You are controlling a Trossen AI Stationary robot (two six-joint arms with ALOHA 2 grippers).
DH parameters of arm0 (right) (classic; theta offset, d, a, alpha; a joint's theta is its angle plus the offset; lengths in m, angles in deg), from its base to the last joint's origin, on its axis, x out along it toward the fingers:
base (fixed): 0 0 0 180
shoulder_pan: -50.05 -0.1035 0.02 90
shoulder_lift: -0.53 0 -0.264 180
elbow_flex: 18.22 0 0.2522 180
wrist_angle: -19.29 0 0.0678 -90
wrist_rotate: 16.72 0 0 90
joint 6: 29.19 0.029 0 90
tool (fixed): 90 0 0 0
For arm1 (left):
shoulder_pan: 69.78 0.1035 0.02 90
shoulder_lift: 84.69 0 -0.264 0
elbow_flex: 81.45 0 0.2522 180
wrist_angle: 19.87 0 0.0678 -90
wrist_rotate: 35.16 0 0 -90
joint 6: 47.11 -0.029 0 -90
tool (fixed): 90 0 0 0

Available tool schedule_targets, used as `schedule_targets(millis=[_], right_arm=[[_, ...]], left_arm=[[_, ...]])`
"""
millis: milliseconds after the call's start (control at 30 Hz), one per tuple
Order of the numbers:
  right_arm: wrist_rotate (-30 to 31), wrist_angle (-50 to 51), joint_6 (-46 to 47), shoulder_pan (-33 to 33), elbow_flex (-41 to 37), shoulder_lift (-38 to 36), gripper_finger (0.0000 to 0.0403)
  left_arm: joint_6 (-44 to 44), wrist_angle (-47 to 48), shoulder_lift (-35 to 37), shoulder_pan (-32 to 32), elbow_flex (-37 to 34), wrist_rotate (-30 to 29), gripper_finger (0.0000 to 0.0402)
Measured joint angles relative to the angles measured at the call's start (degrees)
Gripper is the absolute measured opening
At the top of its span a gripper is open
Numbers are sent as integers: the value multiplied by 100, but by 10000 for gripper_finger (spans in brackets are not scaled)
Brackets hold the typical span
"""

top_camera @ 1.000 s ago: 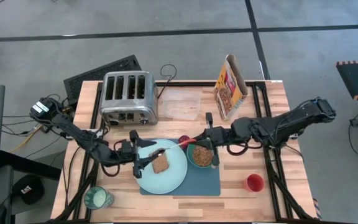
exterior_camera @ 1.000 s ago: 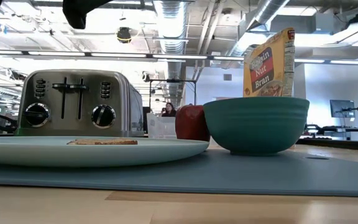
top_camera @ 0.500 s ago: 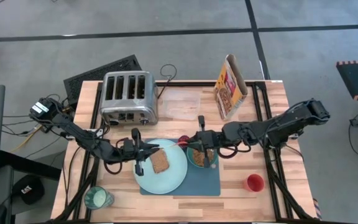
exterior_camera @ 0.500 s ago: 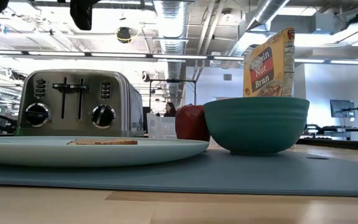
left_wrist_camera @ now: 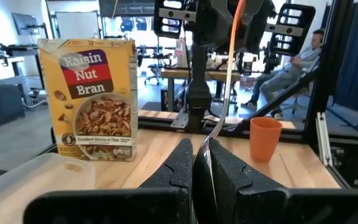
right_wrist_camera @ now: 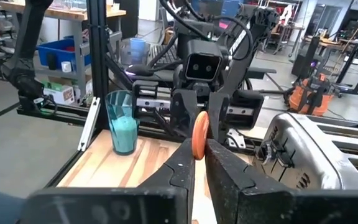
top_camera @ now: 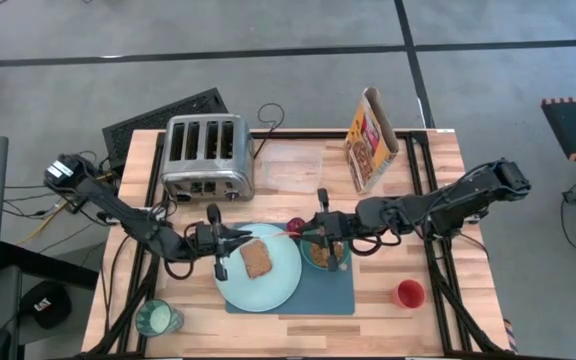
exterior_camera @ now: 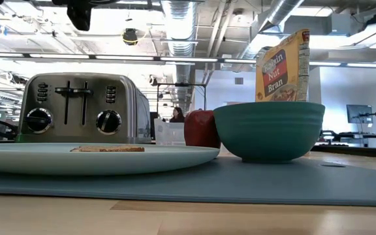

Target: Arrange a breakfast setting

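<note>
A red-handled spoon (left_wrist_camera: pixel 225 81) hangs in the air between my two grippers, above the far rim of the pale mint plate (top_camera: pixel 268 285). My left gripper (top_camera: pixel 236 240) is shut on its metal end, and my right gripper (top_camera: pixel 313 232) is on its red handle. A brown toast slice (top_camera: pixel 257 259) lies flat on the plate. The green bowl (top_camera: pixel 324 255) stands to the plate's right on the slate-blue mat (top_camera: pixel 333 298). A small dark red fruit (exterior_camera: pixel 200 128) sits just beyond plate and bowl. My left gripper pinches the spoon's metal end (left_wrist_camera: pixel 202 157) between its two fingers, coming level from the table's left, along the spoon. The spoon is lifted clear. My right gripper has the free end of the red handle (right_wrist_camera: pixel 199 134) between its two fingers, coming level from the table's right, along the spoon.
A chrome toaster (top_camera: pixel 207 155) stands at the far left and a cereal box (top_camera: pixel 370 138) at the far right, with a clear plastic container (top_camera: pixel 290 168) between them. A small red cup (top_camera: pixel 409 293) is near right and a glass (top_camera: pixel 156 319) near left. A person (left_wrist_camera: pixel 303 56) sits beyond the table.
My right gripper has carried the spoon toward the table's left, bringing its metal end between my left gripper's fingers. My left gripper stood open and has shut on that end. The spoon stays lifted above the plate.
</note>
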State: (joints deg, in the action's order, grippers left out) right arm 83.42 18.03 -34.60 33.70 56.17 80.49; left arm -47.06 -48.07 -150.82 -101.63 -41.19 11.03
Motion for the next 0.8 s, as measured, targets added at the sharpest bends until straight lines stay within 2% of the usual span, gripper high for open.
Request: schedule_targets(millis=[200, 400, 500, 600, 800], right_arm=[[58, 467, 42, -4, 4, -244, 86], [331, 979, 132, -17, 13, -429, 167], [340, 974, 314, 68, 13, -318, 210], [342, 945, 391, 171, 11, -15, 236], [343, 796, 359, 259, 388, 773, 237]], left_arm=[[456, 1663, 655, -17, -14, -9, 8], [1264, 3839, 1184, -7, 146, 11, 7], [1442, 4494, 1122, -4, 396, 79, 7], [1471, 4973, 892, 44, 740, 231, 7], [1568, 6265, 149, 232, 1611, 440, 7]])
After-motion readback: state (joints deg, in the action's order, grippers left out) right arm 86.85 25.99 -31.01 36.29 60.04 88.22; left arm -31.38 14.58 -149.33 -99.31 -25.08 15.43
